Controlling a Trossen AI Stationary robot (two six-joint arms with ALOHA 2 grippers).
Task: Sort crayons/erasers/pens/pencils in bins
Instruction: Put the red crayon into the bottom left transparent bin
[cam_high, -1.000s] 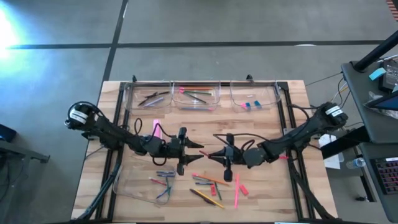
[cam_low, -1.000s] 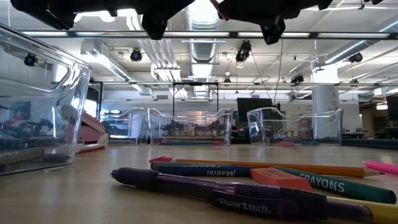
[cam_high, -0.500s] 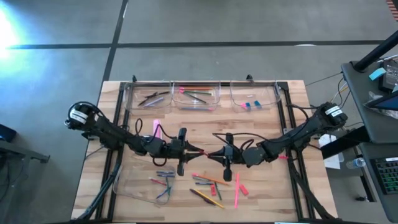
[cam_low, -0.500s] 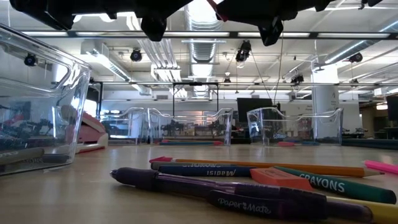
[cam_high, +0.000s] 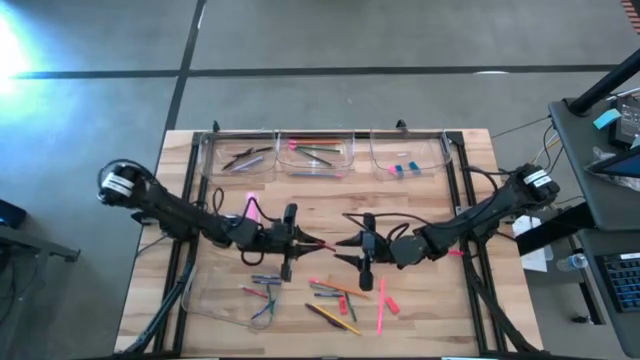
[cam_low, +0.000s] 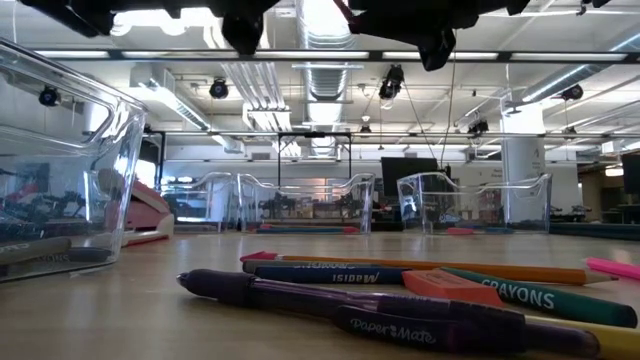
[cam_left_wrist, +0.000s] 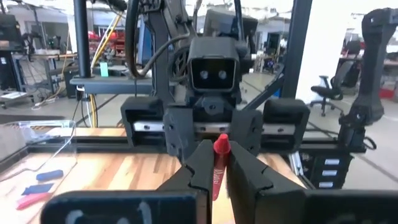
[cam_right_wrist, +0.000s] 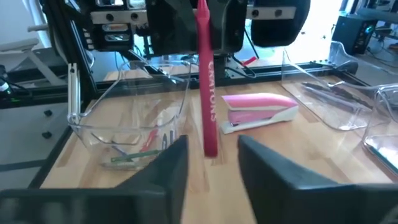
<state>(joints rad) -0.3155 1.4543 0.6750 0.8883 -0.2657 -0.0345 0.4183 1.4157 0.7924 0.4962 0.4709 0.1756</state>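
Handover above the surface (cam_high: 420, 215) centre. Three bins (cam_high: 322, 155) are standing at 12 o'clock, a fourth bin (cam_high: 230, 295) at 7 o'clock, loose sticks (cam_high: 345, 300) at 6 o'clock. The left gripper (cam_high: 304, 240) is clamping a red crayon (cam_left_wrist: 219, 163) tight; the right gripper (cam_high: 340, 246), its jaws parting, is facing it, the crayon (cam_right_wrist: 207, 81) lying clear between them. Judged best practice: the right arm is withdrawing straight back, without brushing the crayon, before the left is carrying it to the crayon bin.
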